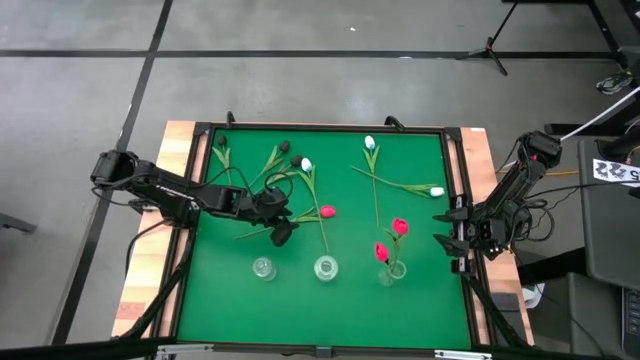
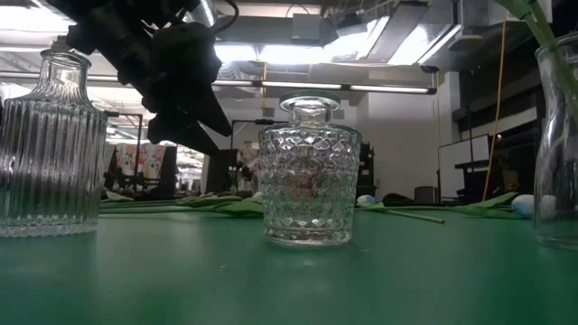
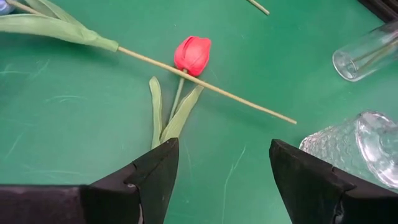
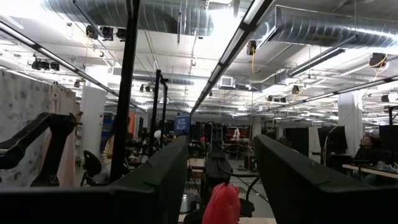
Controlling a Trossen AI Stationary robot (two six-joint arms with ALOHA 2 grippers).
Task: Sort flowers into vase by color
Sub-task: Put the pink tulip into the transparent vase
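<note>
Several tulips lie on the green mat: a red one [image 1: 327, 212] [image 3: 193, 54], white ones [image 1: 306, 164] [image 1: 370, 143] [image 1: 437, 191] and black ones [image 1: 283, 147]. Two red tulips [image 1: 399, 227] stand with their stems in the right vase [image 1: 393, 270]. The middle vase [image 1: 325, 267] and left vase [image 1: 263, 268] hold none. My left gripper [image 1: 280, 228] [image 3: 217, 180] is open and raised above the mat, just short of the lying red tulip's leaves [image 3: 169, 118]. My right gripper [image 1: 443, 228] [image 4: 221, 180] is open at the table's right edge.
Another flower's thin stem [image 3: 211, 90] lies across the red tulip's stem just below its head. In the low view the ribbed vase [image 2: 50, 144], the diamond-cut vase [image 2: 309, 176] and the right vase [image 2: 558, 144] stand near the table's near edge. A black frame [image 1: 455, 180] rims the mat.
</note>
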